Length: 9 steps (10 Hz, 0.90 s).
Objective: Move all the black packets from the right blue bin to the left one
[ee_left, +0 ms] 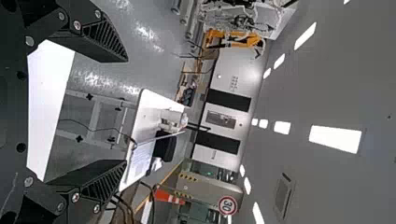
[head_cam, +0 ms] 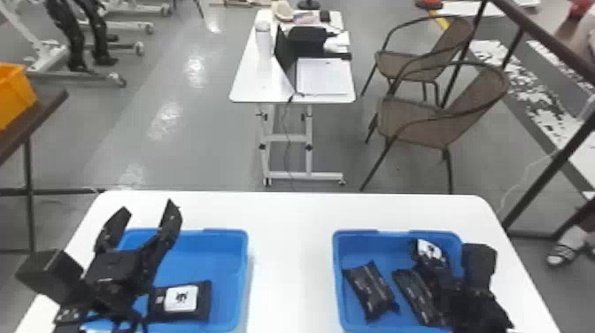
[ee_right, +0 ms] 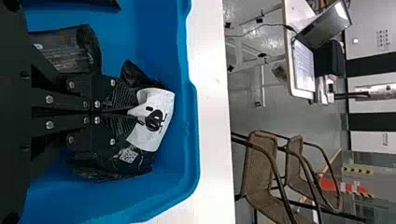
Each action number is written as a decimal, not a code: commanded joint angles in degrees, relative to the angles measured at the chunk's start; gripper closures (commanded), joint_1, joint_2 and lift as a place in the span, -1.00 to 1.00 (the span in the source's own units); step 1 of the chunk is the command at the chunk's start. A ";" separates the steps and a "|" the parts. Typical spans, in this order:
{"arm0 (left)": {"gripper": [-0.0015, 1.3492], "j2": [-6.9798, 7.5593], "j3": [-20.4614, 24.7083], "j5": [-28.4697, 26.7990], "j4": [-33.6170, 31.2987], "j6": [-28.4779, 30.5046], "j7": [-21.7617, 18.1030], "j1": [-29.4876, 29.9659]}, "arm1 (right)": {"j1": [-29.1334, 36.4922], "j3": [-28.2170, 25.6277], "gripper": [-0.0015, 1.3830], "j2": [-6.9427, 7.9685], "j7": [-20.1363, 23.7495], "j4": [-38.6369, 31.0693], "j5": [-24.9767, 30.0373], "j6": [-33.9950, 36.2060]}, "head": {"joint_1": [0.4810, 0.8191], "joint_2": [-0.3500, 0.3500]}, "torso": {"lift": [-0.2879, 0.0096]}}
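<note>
My left gripper (head_cam: 145, 213) stands open above the left blue bin (head_cam: 212, 234), its fingers spread and empty; the left wrist view also shows this gripper (ee_left: 123, 112) with a wide gap. A black packet (head_cam: 202, 301) with a white label lies flat in that bin. My right gripper (head_cam: 436, 268) is down inside the right blue bin (head_cam: 338, 265). In the right wrist view my right gripper (ee_right: 130, 113) is shut on a crumpled black packet (ee_right: 133, 161) with a white label. Two more black packets, one (head_cam: 371, 290) at left and one (head_cam: 411, 288) beside the gripper, lie there.
Both bins stand on a white table (head_cam: 290, 248), with a strip of tabletop between them. Beyond it are a smaller white table (head_cam: 248, 84) holding a laptop, and two wicker chairs (head_cam: 425, 119). An orange crate (head_cam: 13, 95) sits on a brown table at far left.
</note>
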 commanded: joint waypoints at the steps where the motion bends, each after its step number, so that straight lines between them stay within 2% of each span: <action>1: -0.59 -0.15 0.17 0.04 0.01 -0.48 0.00 0.17 | 1.99 0.62 0.74 0.29 -2.05 -3.24 -1.41 -0.47 | 0.27 -0.03 | 0.94; 3: -0.59 -0.15 0.61 -0.05 0.01 -0.74 -0.09 0.35 | 3.57 0.53 0.74 0.29 -2.84 -3.95 -4.40 -3.02 | 0.27 -0.02 | 0.94; 4: -0.59 -0.15 0.61 -0.05 0.01 -0.92 -0.09 0.17 | 6.39 1.15 0.74 0.38 -3.20 -8.34 -5.98 -3.63 | 0.27 -0.02 | 0.94; 5: -0.59 -0.15 0.78 0.04 -0.08 -1.45 -0.09 0.26 | 9.29 2.73 0.75 0.38 -5.39 -13.53 -6.33 -3.72 | 0.27 -0.01 | 0.94; 7: -0.59 -0.15 1.05 0.22 -0.08 -1.36 -0.09 0.26 | 11.92 3.87 0.84 -0.06 -5.48 -18.71 -10.99 -3.81 | 0.27 0.04 | 0.94; 8: -0.59 -0.15 1.14 0.66 -0.17 -1.27 -0.09 0.26 | 12.80 4.66 0.84 -1.29 -2.93 -23.81 -11.96 -2.14 | 0.27 0.08 | 0.94; 9: -0.59 -0.15 1.14 1.97 -0.26 0.40 -0.09 0.08 | 11.57 6.33 0.84 -3.05 2.96 -28.29 -10.03 -0.12 | 0.27 0.11 | 0.94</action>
